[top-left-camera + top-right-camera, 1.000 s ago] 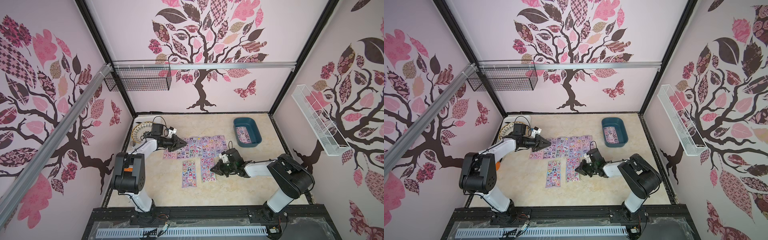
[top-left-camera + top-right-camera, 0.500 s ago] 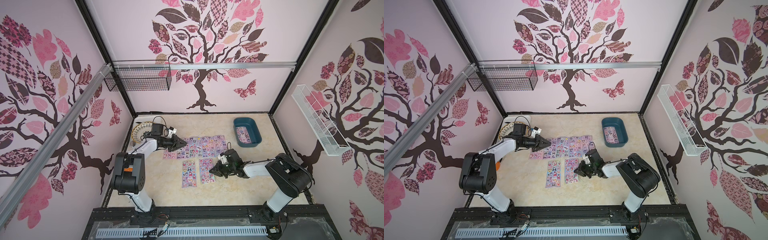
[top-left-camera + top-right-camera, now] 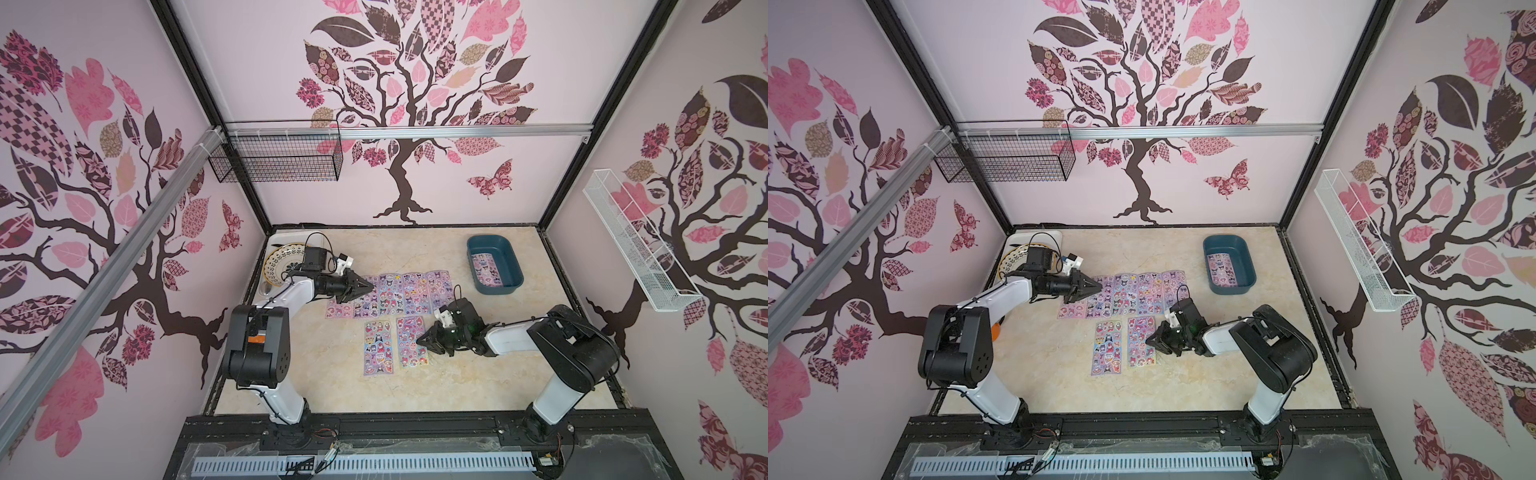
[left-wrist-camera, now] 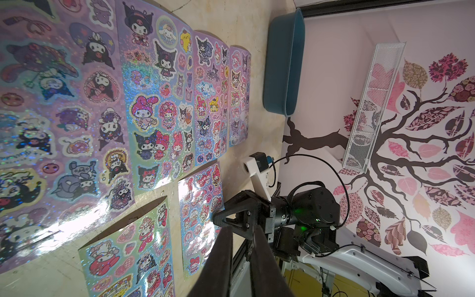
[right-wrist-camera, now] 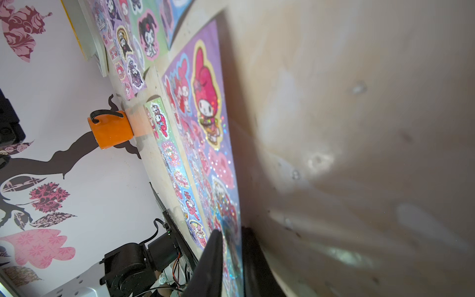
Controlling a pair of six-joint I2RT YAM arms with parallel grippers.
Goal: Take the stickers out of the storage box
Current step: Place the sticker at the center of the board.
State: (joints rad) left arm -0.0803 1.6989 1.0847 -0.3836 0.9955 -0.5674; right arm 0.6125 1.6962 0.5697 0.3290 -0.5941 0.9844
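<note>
Right gripper (image 3: pixel 419 338) has slid a little left and nearer since a second ago. Its jaws were pressed together then and are now slightly parted. In the right wrist view the fingers (image 5: pixel 213 257) straddle the right edge of the near-right sheet (image 5: pixel 205 128), with a gap on either side, so no pinch. That sheet (image 3: pixel 411 340) lies flat on the table (image 3: pixel 415 395), a little left and nearer than it was. Left arm hasn't moved.

Stickers: seven sheets are out on the table and one is in the box. The near row has two, the near-left sheet (image 3: pixel 378 347) and the near-right one, side by side with a thin strip of table between them. Just beyond is the far row (image 3: pixel 403 293) of five sheets, edge to edge and slanting slightly farther toward the right.

Left gripper (image 3: pixel 371 286) hangs over the left end of the far row, pointing right. In the left wrist view its fingers (image 4: pixel 223 257) show a narrow gap with nothing between them. Whether it touches the sheets below, can't tell.

Far right: the box (image 3: pixel 498 289) stands on the table well apart from both grippers, just past the right end of the far row. The last sheet (image 3: pixel 486 270) lies flat on its bottom.

Far left corner: a patterned plate (image 3: pixel 278 264) behind the left arm.
</note>
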